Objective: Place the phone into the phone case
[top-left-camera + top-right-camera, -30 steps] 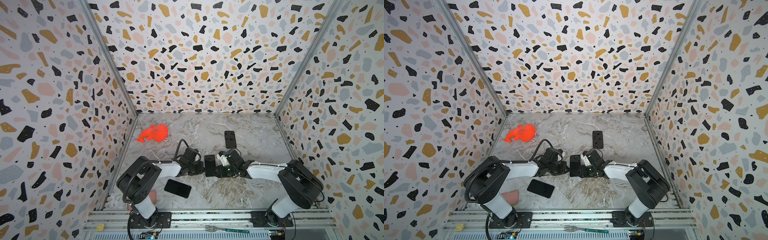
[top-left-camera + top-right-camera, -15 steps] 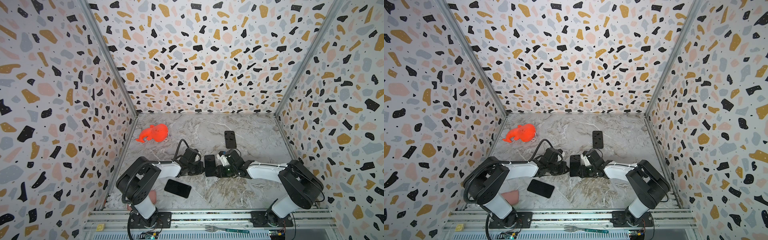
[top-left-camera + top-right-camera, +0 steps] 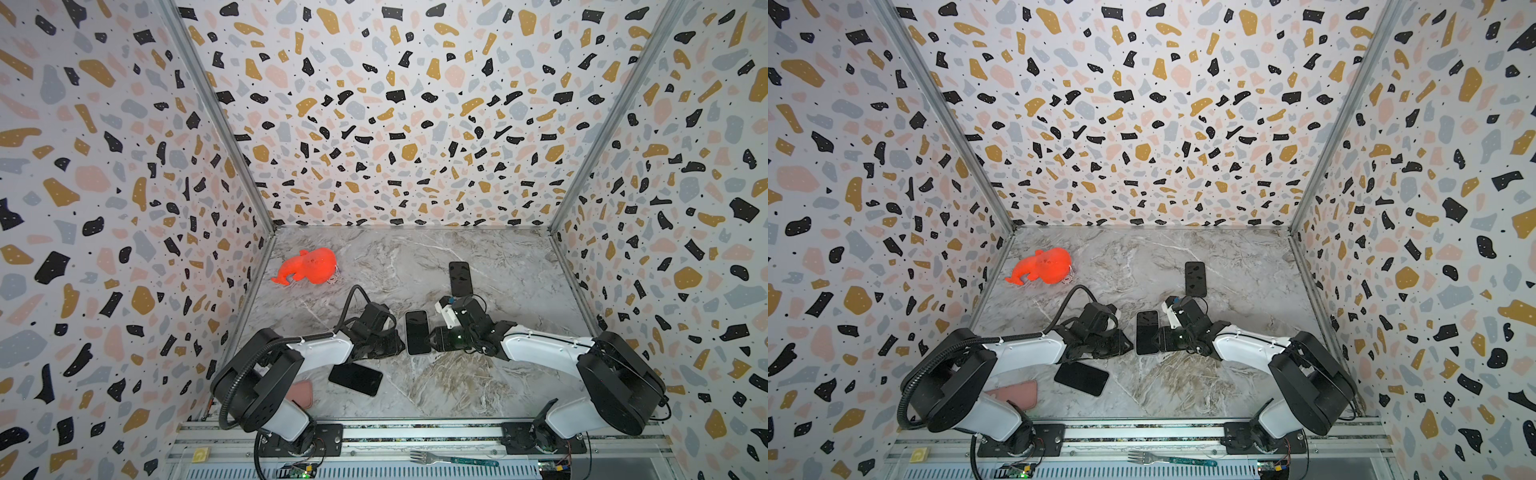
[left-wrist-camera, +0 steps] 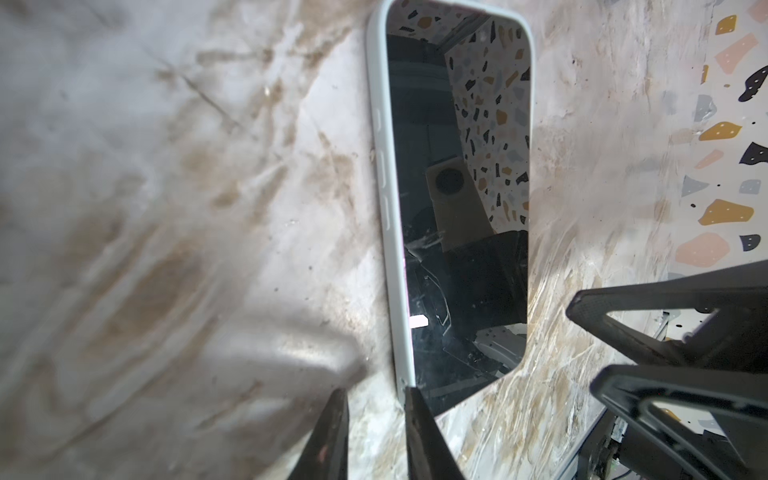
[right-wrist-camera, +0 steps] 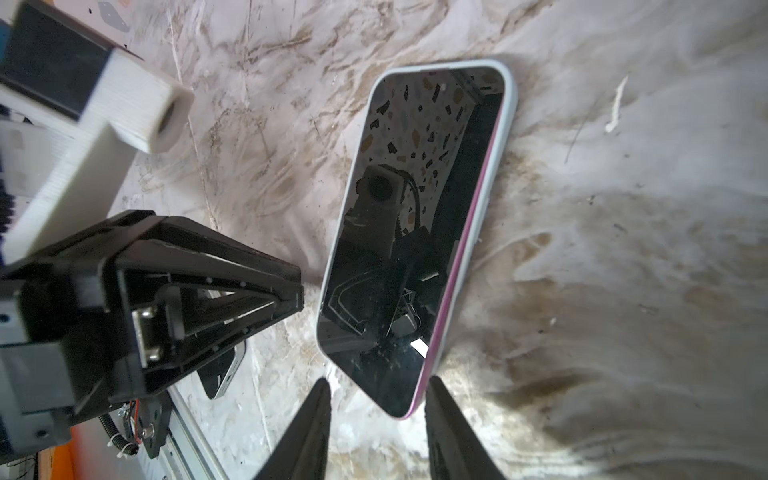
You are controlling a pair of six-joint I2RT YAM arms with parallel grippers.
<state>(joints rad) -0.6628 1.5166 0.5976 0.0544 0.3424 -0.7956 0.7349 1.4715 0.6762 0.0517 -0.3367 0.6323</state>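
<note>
Parted slightly now, the left hand point(image 4: 374, 395) was pressed together a second ago; the right hand point(image 5: 376, 386) is spread. Both arms lie low, at 9 and 3 o'clock of the phone point(image 3: 417, 332), in its phone case point(image 4: 384, 187) mid-tabletop point(image 3: 415, 395).

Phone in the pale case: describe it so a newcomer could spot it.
On the marble table, find the middle, where the left gripper and right gripper face each other. The phone lies flat between them, screen up. It has a pale rim; the black phone nearer the front has a thin one too, the dark one farther back has none.
</note>
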